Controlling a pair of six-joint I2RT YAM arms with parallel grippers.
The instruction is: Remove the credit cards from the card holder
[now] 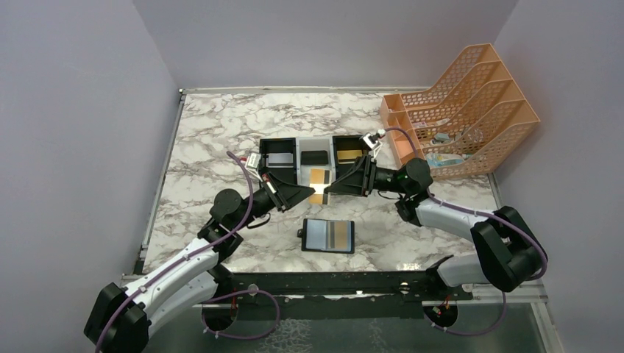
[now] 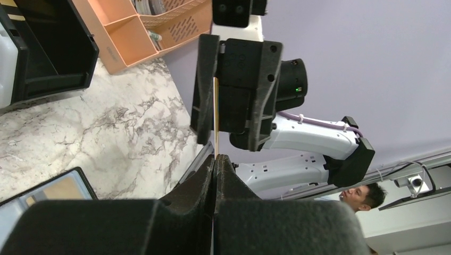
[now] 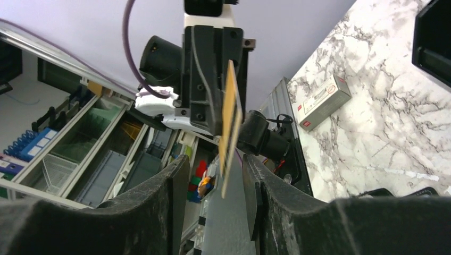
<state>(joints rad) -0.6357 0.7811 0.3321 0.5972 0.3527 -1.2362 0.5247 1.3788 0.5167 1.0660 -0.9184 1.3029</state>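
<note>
Pincer on the left arm [image 2: 214, 158] is clamped shut on one long edge of the gold card [image 3: 231, 111], holding it off the bench [image 1: 213, 132] with its faces level. The card reaches straight across into the right pincer [image 3: 214, 162], which faces the left one head-on. The right pincer's jaws are spread, one on each side of the card's free edge. The right wrist view shows a gap on both sides, so this pincer does not grip the card. From above, the two pincers meet tip to tip over the middle of the bench, just in front of the tray [image 1: 283, 141], and the card shows tan with a darker stripe.

The holder [image 1: 328, 236] lies open and flat on the bench, nearer the arm bases than the pincers and apart from them. Its bluish-grey panels face up, and tan and dark stripes show on the right one. A silver card [image 1: 278, 158] lies in the tray's left black compartment.

An orange file rack [image 1: 471, 110] stands at the far right of the bench. A white box [image 3: 322, 100] with a red mark lies on the marble top, seen only from the right wrist.
</note>
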